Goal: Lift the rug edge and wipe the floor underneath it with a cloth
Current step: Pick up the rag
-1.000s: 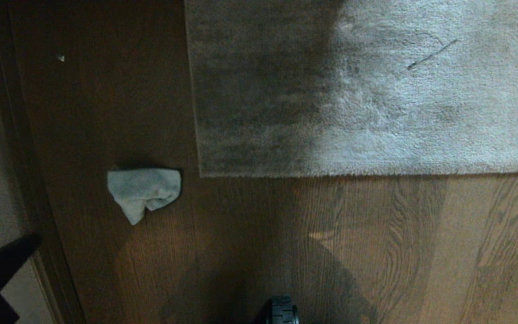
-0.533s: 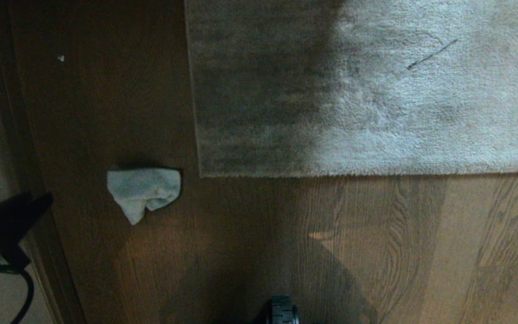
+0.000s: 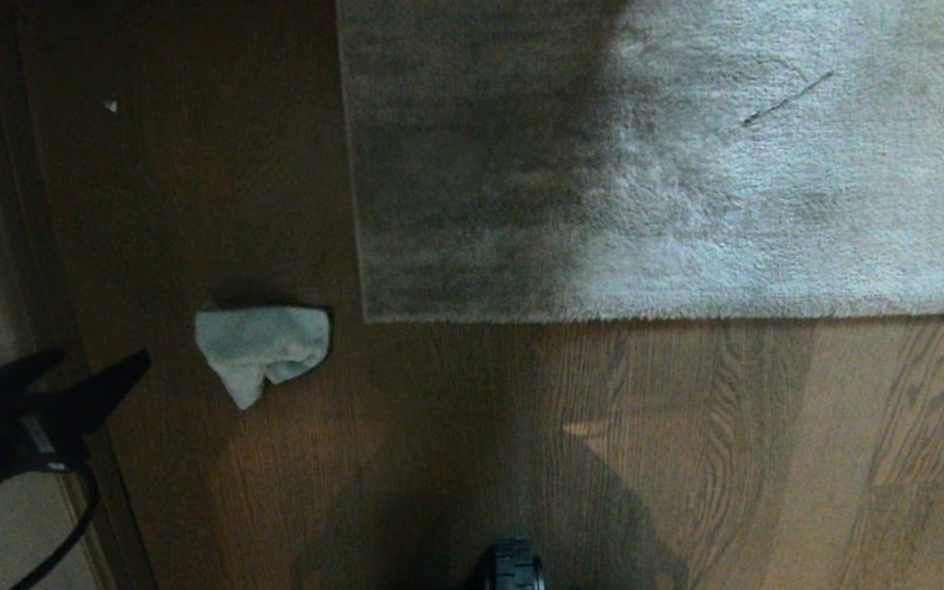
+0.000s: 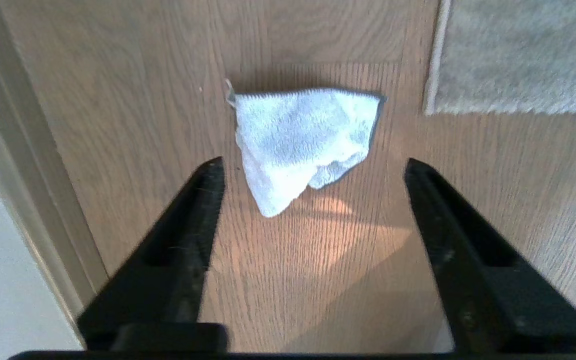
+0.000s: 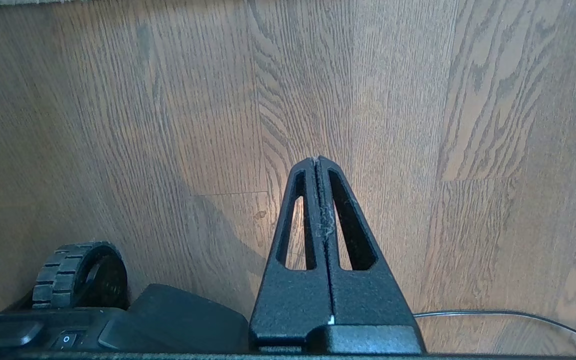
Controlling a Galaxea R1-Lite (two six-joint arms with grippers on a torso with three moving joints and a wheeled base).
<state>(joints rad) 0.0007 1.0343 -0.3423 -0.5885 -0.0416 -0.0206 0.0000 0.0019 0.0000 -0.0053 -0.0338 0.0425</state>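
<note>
Beside the rug edge [image 3: 472,315], the cloth [image 3: 263,348] lies before the spread left pincer [image 3: 99,365]

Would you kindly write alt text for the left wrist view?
The open left gripper hovers above a crumpled pale cloth lying on the brown wood floor, its two black fingers spread wide. The rug edge lies beside the cloth, not touching it.

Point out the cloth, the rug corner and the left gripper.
cloth [image 3: 263,348], head view, middle of the rag.
rug corner [image 3: 378,307], head view, near hemmed corner.
left gripper [image 4: 313,167], left wrist view, between the open fingertips.
</note>
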